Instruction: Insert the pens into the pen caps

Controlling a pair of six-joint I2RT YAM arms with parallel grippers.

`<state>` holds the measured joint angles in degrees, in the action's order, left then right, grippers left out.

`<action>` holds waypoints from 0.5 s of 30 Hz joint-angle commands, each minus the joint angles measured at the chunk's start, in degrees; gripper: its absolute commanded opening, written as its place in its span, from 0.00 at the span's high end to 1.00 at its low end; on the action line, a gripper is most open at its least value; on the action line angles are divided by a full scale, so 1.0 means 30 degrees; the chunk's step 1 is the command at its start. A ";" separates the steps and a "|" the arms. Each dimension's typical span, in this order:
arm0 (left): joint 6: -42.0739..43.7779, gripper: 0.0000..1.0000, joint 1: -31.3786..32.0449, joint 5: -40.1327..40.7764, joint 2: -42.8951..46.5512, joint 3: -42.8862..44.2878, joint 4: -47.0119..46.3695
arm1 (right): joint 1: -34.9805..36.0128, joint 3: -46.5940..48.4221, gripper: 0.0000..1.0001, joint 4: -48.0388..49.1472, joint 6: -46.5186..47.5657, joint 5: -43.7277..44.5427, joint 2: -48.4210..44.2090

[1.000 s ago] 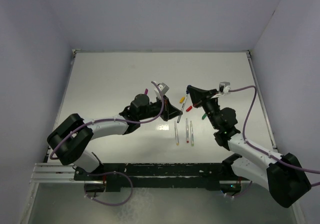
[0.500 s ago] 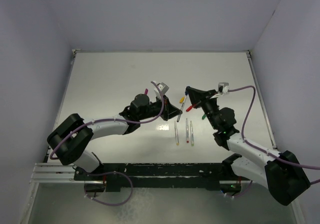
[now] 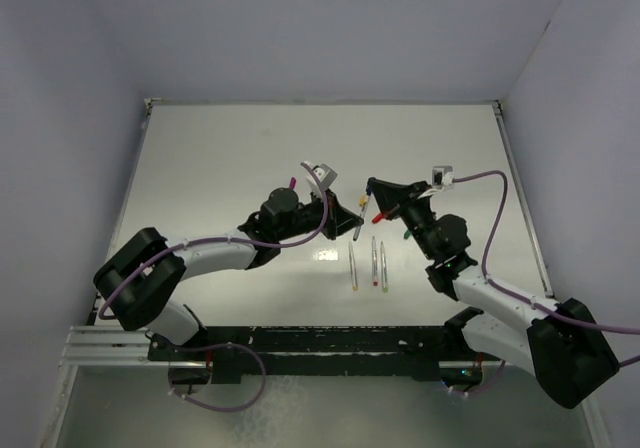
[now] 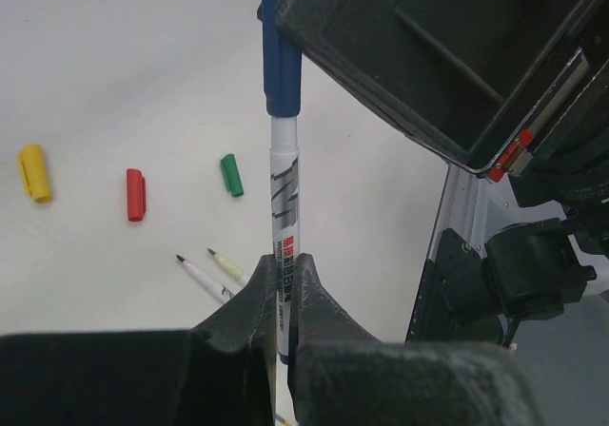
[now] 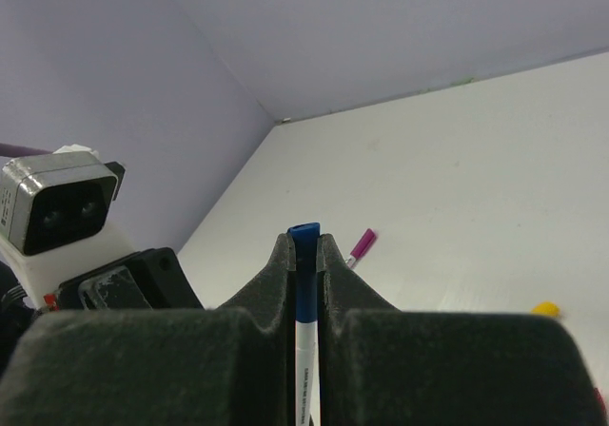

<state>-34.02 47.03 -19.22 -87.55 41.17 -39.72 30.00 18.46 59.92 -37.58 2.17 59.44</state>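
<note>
My left gripper (image 3: 352, 223) is shut on a white pen (image 4: 284, 207), gripping its lower barrel (image 4: 284, 264). The blue cap (image 4: 282, 55) sits on the pen's upper end. My right gripper (image 3: 374, 188) is shut on that blue cap (image 5: 304, 274), and the pen's white barrel (image 5: 304, 374) shows below it between the fingers. Yellow (image 4: 33, 172), red (image 4: 136, 194) and green (image 4: 231, 175) caps lie loose on the table. Three uncapped pens (image 3: 374, 263) lie side by side below the grippers. A pen with the purple cap on it (image 5: 362, 245) lies further back.
The white table (image 3: 230, 148) is walled by lilac panels at the back and sides. The yellow (image 3: 364, 199), red (image 3: 378, 216) and green (image 3: 408, 233) caps lie right under the two grippers. The purple-capped pen (image 3: 292, 182) lies beside the left arm's wrist.
My right gripper has shifted slightly left and down toward the left gripper, with the blue cap on the pen's end. The left arm has hardly moved.
</note>
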 commanded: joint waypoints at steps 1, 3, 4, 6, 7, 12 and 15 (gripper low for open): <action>0.0530 1.00 -0.0001 0.0423 0.0938 0.0420 -0.1898 | 0.0079 0.0248 1.00 0.0139 -0.0690 -0.1090 0.0186; 0.0533 1.00 -0.0001 0.0509 0.1011 0.0319 -0.2465 | 0.0079 0.0339 1.00 -0.0060 -0.0819 -0.1467 0.0398; 0.0556 1.00 -0.0012 0.0595 0.1074 0.0286 -0.2740 | 0.0079 0.0328 1.00 -0.0053 -0.0878 -0.1682 0.0489; 0.0601 1.00 -0.0002 0.0805 0.1204 0.0150 -0.3308 | 0.0079 0.0352 1.00 -0.0128 -0.0918 -0.2143 0.0665; 0.0678 1.00 -0.0009 0.0939 0.1270 0.0115 -0.3552 | 0.0082 0.0432 1.00 -0.0318 -0.0923 -0.2349 0.0731; 0.1185 1.00 -0.0099 0.1867 0.1797 0.0284 -0.3828 | 0.0079 0.0535 1.00 -0.1469 -0.0724 -0.3241 0.1198; 0.1412 1.00 -0.0176 0.2522 0.2151 0.0256 -0.3901 | 0.0093 0.0558 1.00 -0.2344 -0.0661 -0.3603 0.1470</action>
<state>-32.53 47.00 -15.66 -86.17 40.38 -41.01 29.78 19.62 59.70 -39.92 -2.83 62.30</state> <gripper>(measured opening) 0.036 0.042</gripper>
